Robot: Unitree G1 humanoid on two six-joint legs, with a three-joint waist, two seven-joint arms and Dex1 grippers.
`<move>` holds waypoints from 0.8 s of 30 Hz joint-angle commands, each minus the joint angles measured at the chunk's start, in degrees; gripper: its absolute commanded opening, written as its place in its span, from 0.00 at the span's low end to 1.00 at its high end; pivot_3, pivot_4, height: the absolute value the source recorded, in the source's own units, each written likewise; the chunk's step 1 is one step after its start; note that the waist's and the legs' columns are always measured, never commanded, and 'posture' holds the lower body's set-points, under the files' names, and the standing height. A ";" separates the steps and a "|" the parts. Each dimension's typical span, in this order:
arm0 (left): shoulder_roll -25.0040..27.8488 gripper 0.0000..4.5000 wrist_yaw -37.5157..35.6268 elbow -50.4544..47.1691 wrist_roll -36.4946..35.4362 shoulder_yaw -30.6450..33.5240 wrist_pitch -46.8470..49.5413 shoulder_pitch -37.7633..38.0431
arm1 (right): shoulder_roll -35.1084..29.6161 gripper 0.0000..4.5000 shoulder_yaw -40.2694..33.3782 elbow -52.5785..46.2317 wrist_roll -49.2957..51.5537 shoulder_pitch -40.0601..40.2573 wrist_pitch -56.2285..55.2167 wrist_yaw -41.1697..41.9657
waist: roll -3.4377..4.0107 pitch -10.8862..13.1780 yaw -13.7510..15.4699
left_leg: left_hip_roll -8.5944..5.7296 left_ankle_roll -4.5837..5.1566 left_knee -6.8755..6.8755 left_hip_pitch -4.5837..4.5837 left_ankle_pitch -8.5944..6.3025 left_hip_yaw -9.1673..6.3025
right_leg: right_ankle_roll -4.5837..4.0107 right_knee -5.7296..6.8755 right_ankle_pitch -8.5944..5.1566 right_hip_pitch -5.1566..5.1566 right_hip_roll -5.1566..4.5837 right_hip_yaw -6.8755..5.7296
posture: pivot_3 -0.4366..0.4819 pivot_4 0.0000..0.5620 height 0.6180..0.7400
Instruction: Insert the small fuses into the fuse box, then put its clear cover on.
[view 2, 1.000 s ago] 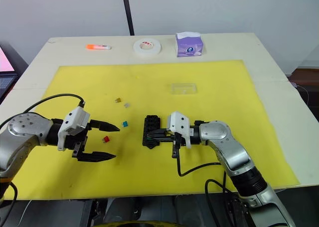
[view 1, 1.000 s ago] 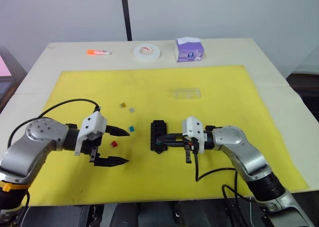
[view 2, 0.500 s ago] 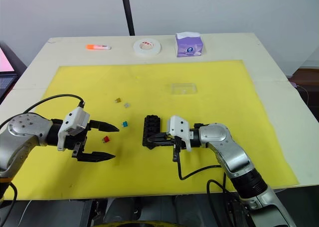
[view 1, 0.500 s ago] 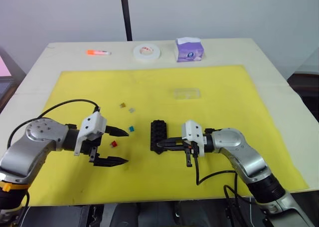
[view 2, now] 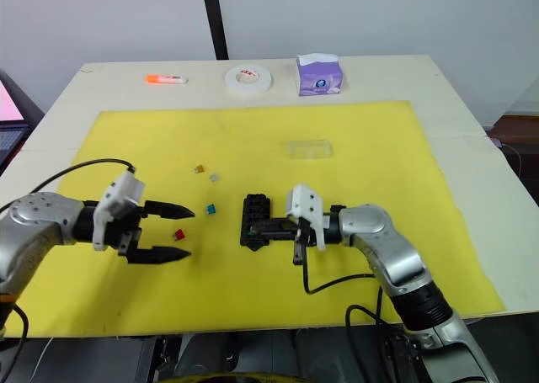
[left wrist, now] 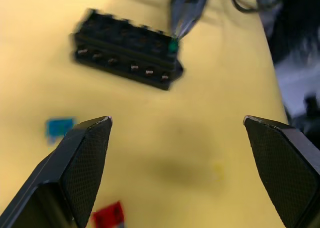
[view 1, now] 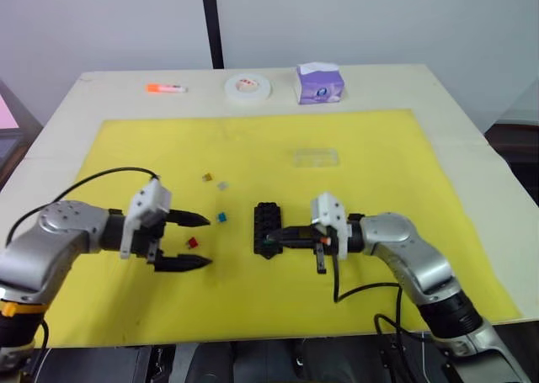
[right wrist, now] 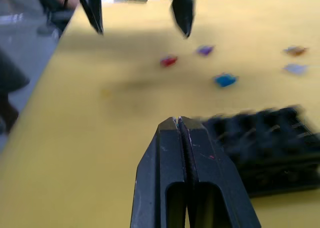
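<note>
While the left gripper [view 1: 192,240] hovers low over the yellow mat [view 1: 379,189] with its two black fingers spread wide, a red fuse [view 1: 191,242] lies on the mat between them, touched by neither. The left wrist view shows that gap clearly, with the red piece near one finger and a teal fuse [left wrist: 59,126] just beyond the fingertip. In the head views the teal one sits slightly farther from the robot than the red, and an amber fuse [view 1: 207,178] and a grey fuse [view 1: 222,184] lie close together farther up the mat. The right wrist view adds a purple fuse [right wrist: 204,50] beside the red one, which the head views do not make out.

At the middle of the mat stands the black fuse box [view 1: 268,223], its long axis running away from the robot. The left wrist view shows a green fuse [left wrist: 173,45] at the box's near end, right where the tip of the right gripper meets it; whether it sits in a slot cannot be told. The right gripper [view 1: 274,240] points at that end, fingers pressed together with no gap in its own wrist view.

Farther right and up the mat lies the clear cover [view 1: 316,156], flat and well apart from the box.

On the bare table [view 1: 472,160] beyond the mat rest an orange marker [view 1: 166,87], a white tape roll [view 1: 248,87] and a purple tissue pack [view 1: 320,83].
</note>
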 commanded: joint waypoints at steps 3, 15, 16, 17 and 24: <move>6.88 1.00 1.19 13.99 4.22 9.74 -4.46 -0.64 | -10.03 0.14 -24.29 -3.32 18.36 -4.15 18.75 -7.77 | 0.04 0.03 0.17 | -0.01 0.00 -0.02 -0.01 0.00 0.01 | -0.01 -0.01 0.00 -0.02 -0.04 0.00 | 0.48 0.27 1.00; 4.55 1.00 3.43 43.95 9.78 16.98 -18.36 -0.05 | -26.86 1.00 -38.84 39.24 -0.23 7.41 -6.63 -4.96 | -0.03 -0.03 0.87 | 0.03 0.01 -0.06 0.08 -0.01 0.73 | -0.02 -0.10 0.01 -0.13 -0.22 0.28 | 0.48 0.27 1.00; 4.14 1.00 3.20 44.57 10.07 16.67 -18.89 -0.01 | -26.84 1.00 -38.67 41.06 -0.67 7.22 -7.76 -4.78 | -0.04 -0.03 0.58 | 0.06 0.00 -0.06 0.09 -0.01 0.74 | -0.02 -0.09 0.02 -0.13 -0.19 0.28 | 0.48 0.27 1.00; 3.85 1.00 3.01 45.04 10.33 16.48 -19.31 -0.02 | -26.81 1.00 -38.54 42.43 -1.00 6.98 -8.65 -4.57 | -0.04 -0.03 0.31 | 0.06 0.00 -0.06 0.11 -0.01 0.74 | -0.02 -0.06 0.02 -0.12 -0.19 0.28 | 0.48 0.27 1.00; 1.67 1.00 6.31 47.75 13.88 15.08 -23.41 -2.43 | -26.31 1.00 -36.72 44.68 -3.54 7.27 -11.42 -4.52 | -0.03 -0.03 -0.21 | 0.06 0.00 -0.08 0.10 -0.01 0.80 | 0.02 -0.02 0.04 -0.13 -0.19 0.33 | 0.48 0.27 1.00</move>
